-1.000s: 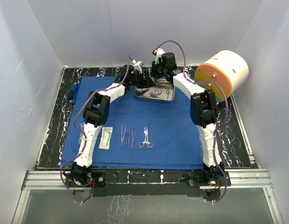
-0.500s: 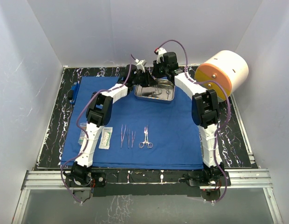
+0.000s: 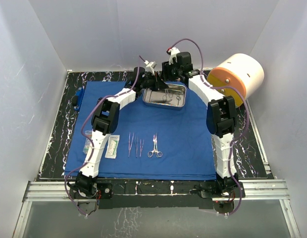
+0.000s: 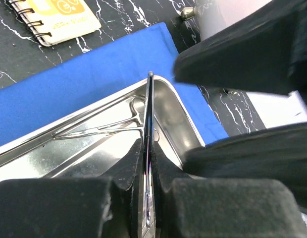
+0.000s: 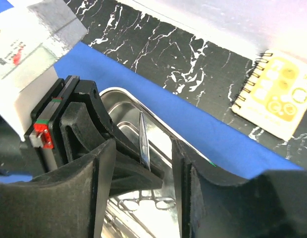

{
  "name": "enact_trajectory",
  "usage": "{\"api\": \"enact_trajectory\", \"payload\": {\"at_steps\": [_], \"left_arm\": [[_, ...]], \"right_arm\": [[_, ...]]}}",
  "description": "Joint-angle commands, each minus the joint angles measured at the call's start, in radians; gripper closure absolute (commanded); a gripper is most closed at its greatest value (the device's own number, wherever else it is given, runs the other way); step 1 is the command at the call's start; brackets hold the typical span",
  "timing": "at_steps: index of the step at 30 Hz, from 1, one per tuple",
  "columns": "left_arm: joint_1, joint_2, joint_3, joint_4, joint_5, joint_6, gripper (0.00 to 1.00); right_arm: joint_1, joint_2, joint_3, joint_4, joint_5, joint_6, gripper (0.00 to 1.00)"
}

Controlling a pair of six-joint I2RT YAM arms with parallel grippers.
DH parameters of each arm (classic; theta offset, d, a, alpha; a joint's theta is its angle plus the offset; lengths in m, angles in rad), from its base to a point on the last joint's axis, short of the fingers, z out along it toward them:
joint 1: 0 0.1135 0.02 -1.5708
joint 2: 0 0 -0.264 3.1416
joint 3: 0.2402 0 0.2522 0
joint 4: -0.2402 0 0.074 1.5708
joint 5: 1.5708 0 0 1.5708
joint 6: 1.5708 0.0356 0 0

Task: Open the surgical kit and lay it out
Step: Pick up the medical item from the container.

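Closed since the earlier frame, left fingers (image 4: pixel 126 171) pinch a slender steel instrument (image 4: pixel 149 109) above the steel tray (image 4: pixel 174 116). The right fingers (image 5: pixel 99 173), newly parted, flank it. The tray, holding a clamp (image 4: pixel 109 130), sits on the blue wrap (image 4: pixel 69 84).

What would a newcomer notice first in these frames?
Both arms meet over the steel tray at the far middle of the blue cloth. There the left pincer is shut on a slender steel instrument, which stands in the gap of the open right pincer. The big white-and-orange cylinder at the table's far right corner also draws the eye.
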Motion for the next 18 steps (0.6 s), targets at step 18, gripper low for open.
{"api": "enact_trajectory", "payload": {"at_steps": [18], "left_arm": [[-0.001, -0.570, -0.296, 0.044, 0.345, -0.007, 1.00]], "right_arm": [[-0.099, -0.554, -0.158, -0.081, -0.463, -0.108, 0.33]]}}
